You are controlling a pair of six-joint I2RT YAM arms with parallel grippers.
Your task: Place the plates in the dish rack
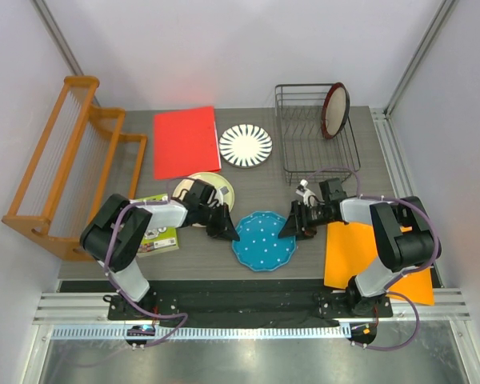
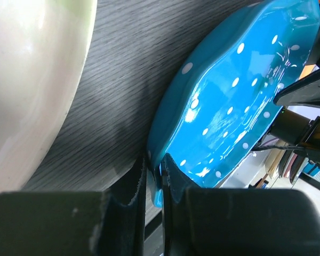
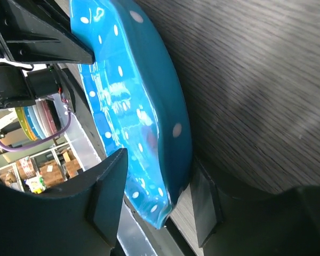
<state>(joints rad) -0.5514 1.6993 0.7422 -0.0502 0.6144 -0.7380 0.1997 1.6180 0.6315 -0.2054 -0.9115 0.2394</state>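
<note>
The blue white-dotted plate [image 1: 264, 240] lies at the table's front middle. My left gripper [image 1: 226, 226] is shut on its left rim; the left wrist view shows both fingers pinching the rim of the blue plate [image 2: 234, 96]. My right gripper [image 1: 288, 226] straddles the right rim of the plate [image 3: 133, 106], with a gap at one finger. The cream plate [image 1: 216, 186] lies just behind my left gripper. The white plate with black petals [image 1: 245, 146] lies further back. The red-rimmed plate [image 1: 334, 110] stands in the black wire dish rack [image 1: 282, 128].
A large orange wooden rack [image 1: 64, 168] stands at the left. A red sheet [image 1: 186, 142] lies at the back middle. An orange sheet [image 1: 360, 248] lies under my right arm. A green booklet [image 1: 160, 236] lies by my left arm.
</note>
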